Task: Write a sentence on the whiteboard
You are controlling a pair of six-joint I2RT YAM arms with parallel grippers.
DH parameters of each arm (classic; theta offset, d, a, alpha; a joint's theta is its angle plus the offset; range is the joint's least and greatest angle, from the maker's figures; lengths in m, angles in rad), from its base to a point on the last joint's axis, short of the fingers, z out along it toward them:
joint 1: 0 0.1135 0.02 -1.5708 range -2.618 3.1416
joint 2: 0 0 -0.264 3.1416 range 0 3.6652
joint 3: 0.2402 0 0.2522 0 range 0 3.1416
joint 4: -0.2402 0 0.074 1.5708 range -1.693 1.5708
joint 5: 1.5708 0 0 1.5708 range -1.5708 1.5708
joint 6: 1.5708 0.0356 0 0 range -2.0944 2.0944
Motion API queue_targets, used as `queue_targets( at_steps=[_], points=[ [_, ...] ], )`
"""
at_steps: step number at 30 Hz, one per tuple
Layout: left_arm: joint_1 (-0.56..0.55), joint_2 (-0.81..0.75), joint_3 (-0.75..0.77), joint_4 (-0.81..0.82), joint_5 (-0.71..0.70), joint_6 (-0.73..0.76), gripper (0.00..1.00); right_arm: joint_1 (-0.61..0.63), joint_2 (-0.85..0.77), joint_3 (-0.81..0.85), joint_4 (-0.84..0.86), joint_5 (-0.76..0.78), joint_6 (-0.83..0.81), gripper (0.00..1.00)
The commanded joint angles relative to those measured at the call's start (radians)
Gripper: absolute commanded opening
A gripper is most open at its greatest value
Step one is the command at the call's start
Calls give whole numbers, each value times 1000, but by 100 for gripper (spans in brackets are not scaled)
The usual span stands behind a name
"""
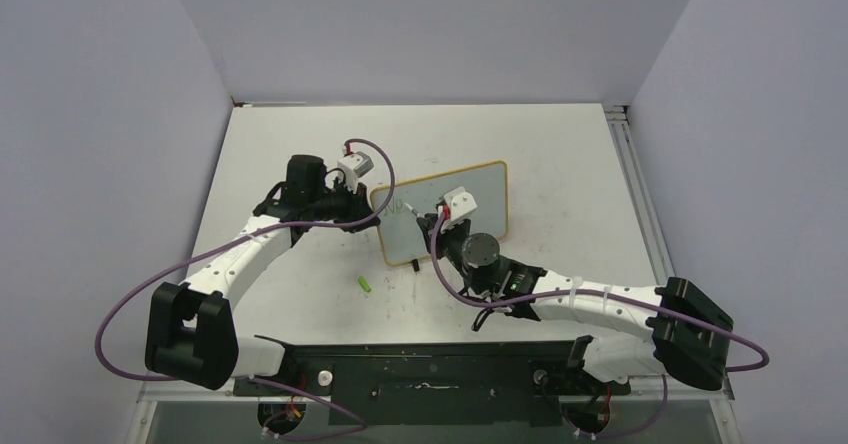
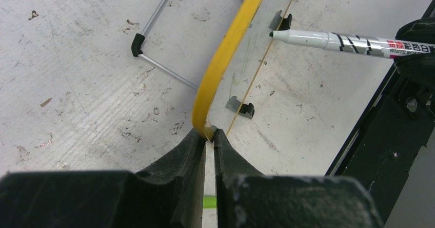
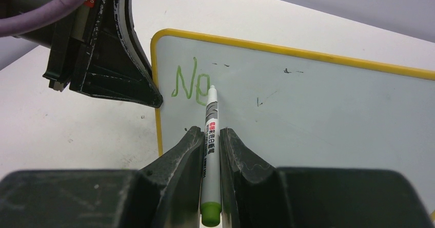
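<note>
The whiteboard [image 1: 490, 199] with a yellow frame stands tilted mid-table. My left gripper [image 1: 378, 220] is shut on its left edge; in the left wrist view the jaws [image 2: 209, 133] pinch the yellow rim [image 2: 225, 53]. My right gripper [image 3: 211, 133] is shut on a white marker [image 3: 211, 115] with a green end. The marker tip rests on the board [image 3: 318, 110], just right of the green letters "Ne" [image 3: 190, 84], the only part of the sentence showing. The marker also shows in the left wrist view [image 2: 333, 40].
A small green marker cap [image 1: 365, 284] lies on the table in front of the board's left corner. The board's wire stand [image 2: 154, 33] shows behind it, and black clips [image 2: 241, 107] show at its front lower edge. Purple cables loop from both arms. Grey walls enclose the table.
</note>
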Motion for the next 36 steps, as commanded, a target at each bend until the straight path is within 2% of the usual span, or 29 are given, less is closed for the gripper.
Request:
queue_targets(
  at_steps=[1,20,36],
  points=[
    [-11,0,38,-17,15,9,0,-5,4,46,71,-11,-15,5],
    [-17,1,40,-22,9,14,0,-16,26,49,85,12,-26,5],
    [-19,1,39,-22,9,13,0,-25,13,6,34,25,14,5]
  ],
)
